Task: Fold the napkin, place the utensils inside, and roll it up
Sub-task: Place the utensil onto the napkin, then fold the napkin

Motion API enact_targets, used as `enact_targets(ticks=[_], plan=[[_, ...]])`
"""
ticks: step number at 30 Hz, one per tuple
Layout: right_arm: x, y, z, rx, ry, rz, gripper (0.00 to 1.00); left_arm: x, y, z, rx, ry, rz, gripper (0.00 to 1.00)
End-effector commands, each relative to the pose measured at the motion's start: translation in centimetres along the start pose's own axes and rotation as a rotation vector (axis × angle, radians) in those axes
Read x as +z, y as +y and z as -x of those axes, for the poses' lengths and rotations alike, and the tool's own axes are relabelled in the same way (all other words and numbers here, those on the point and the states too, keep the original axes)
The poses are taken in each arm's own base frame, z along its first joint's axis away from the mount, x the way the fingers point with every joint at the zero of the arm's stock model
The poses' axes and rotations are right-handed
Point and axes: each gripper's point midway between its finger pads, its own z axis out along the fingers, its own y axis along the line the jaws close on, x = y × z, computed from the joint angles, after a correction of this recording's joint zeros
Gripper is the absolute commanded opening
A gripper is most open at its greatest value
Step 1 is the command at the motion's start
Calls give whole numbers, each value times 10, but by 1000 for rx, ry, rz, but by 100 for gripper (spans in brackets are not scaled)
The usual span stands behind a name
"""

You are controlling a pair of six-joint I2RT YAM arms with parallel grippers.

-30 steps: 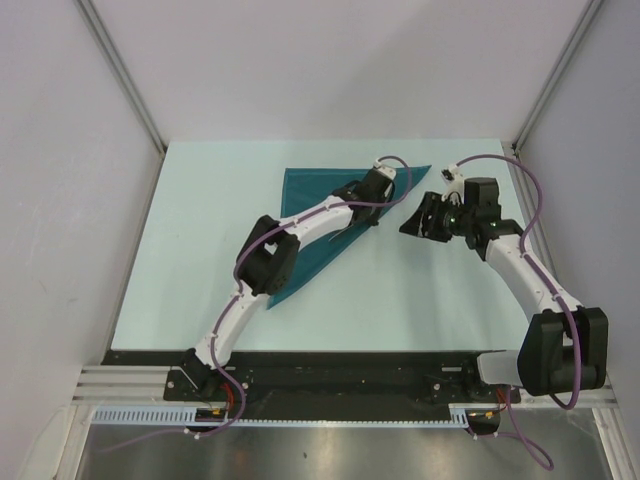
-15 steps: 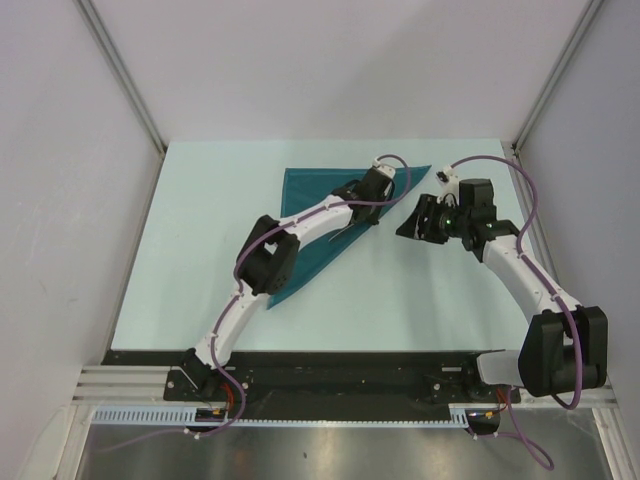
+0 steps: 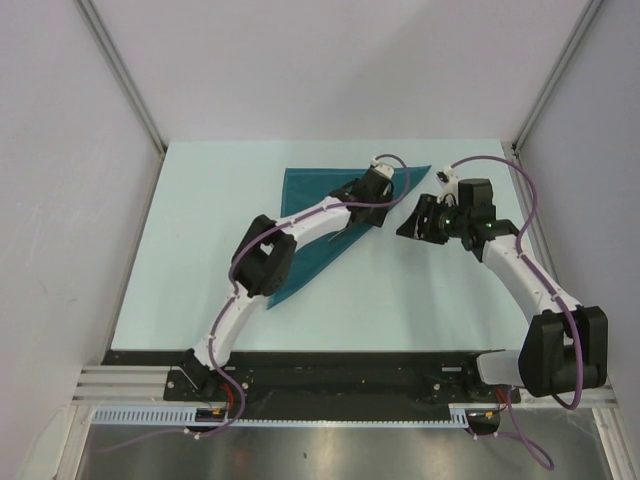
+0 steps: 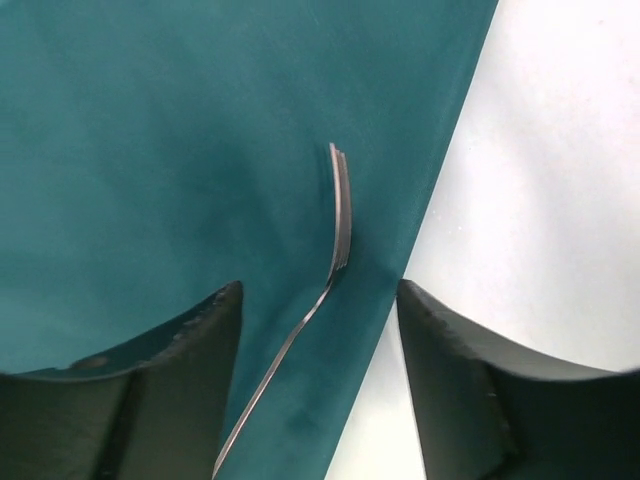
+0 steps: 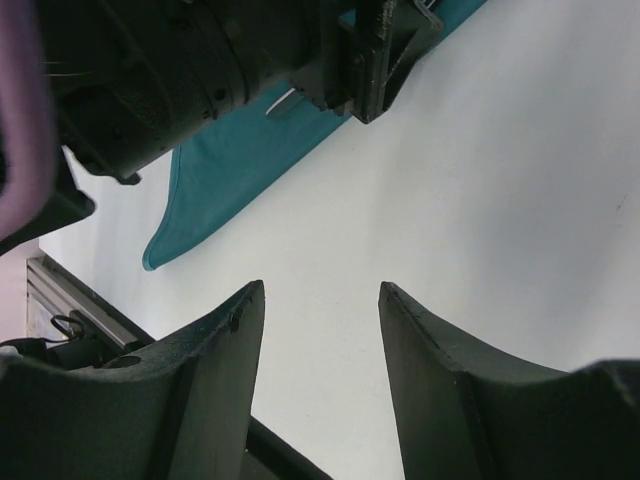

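Pale table (image 3: pixel 200 280); teal napkin (image 3: pixel 305 190) folded triangular, fork (image 4: pixel 342 210) atop; left tool (image 4: pixel 320 288), right tool (image 5: pixel 320 287) apart.

The fork (image 4: pixel 341 212) lies on the napkin (image 4: pixel 150 150) near its right edge, the napkin on the table (image 3: pixel 190 270).

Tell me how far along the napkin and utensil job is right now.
Done: the napkin lies folded into a triangle, with a fork resting on it near its long edge. In hand: nothing; the left gripper hangs open over the fork, the right gripper open over the table. Left: the roll-up.
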Motion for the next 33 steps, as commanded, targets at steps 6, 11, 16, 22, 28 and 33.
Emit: enact_targets(ticks=[6,11,16,22,28,33], plan=[[0,-7,65,36,-92,-34,55,-112,71,72,-103,-146,104,88],[22,-49,109,92,-127,-85,55,-186,117,72,-214,-148,79,100],[64,-112,139,175,-144,-133,55,-226,159,42,-294,-88,78,100],[120,-174,158,269,-137,-121,54,-249,196,29,-372,-109,60,100],[147,-220,170,351,-190,-142,54,-253,240,13,-395,-121,130,100],[168,-239,183,408,-232,-87,53,-252,244,11,-407,-104,86,100]])
